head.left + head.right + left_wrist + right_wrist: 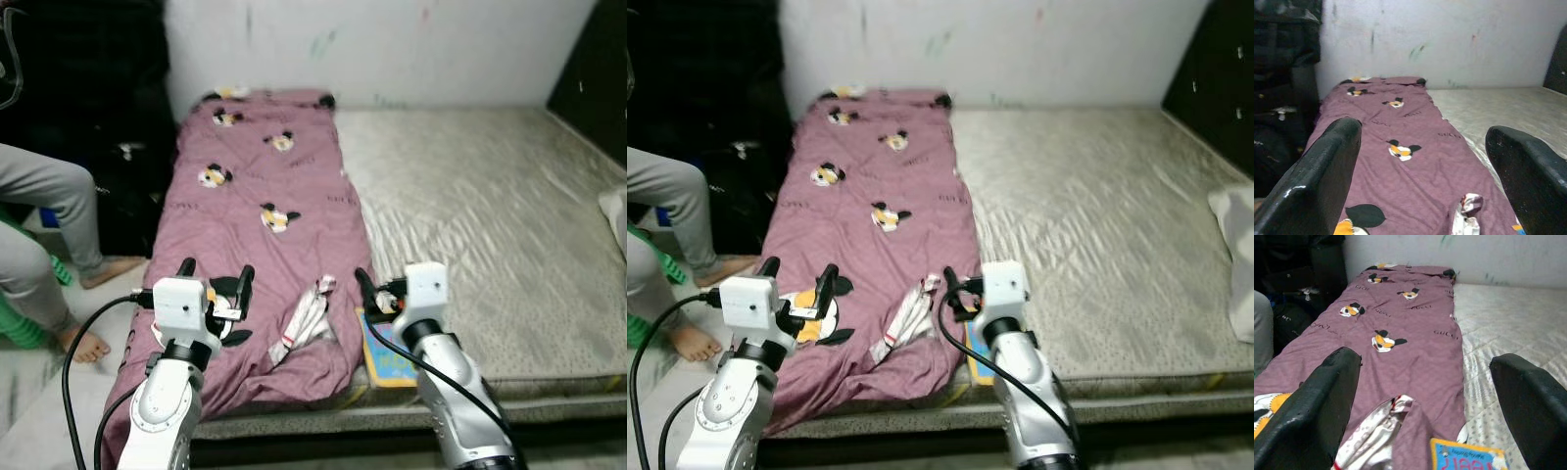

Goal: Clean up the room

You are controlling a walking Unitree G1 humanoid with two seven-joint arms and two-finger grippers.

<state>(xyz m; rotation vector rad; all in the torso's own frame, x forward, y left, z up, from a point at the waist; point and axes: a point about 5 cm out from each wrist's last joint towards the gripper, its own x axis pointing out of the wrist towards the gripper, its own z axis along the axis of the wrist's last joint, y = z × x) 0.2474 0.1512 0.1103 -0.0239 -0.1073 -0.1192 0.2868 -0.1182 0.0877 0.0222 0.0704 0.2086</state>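
Left eye view: at the lower frame both pincers are held open and empty above the near edge of the mattress (509,235), the left gripper (215,283) over the purple blanket (265,166), the right gripper (376,292) just above a blue book (389,360). A crumpled white cloth (302,318) is seen between them on the blanket, its long axis running away from the robot; the right arm is judged nearer. Open mattress lies at right; a person's legs (49,235) stand at the left edge.
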